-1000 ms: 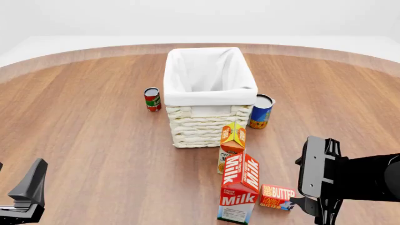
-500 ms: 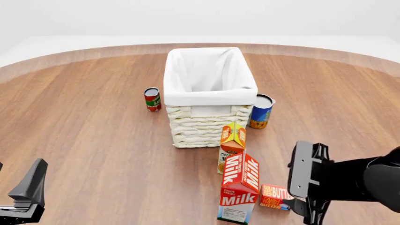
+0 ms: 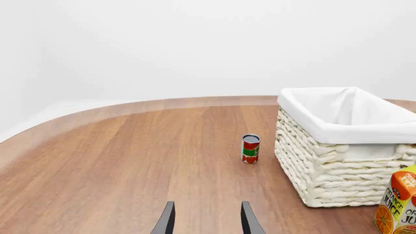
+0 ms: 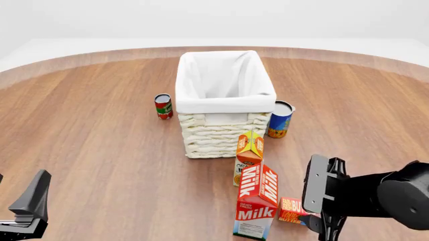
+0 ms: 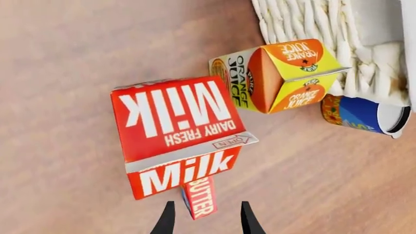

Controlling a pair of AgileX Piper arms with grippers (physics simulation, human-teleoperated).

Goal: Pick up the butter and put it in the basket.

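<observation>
Right wrist: butter (image 5: 198,204) (vs milk (image 5: 179,134)) flush.

Readable labels: milk carton (image 5: 179,134), "Milk" and "DAIRY FRESH", with "OPEN" at the spout; juice carton (image 5: 276,75), "ORANGE JUICE"; butter (image 5: 199,197), "BUTTER".

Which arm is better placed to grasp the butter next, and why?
Right. The right gripper hangs directly over the butter with jaws open astride it; the left gripper sits far across the table, facing a red can.
</observation>
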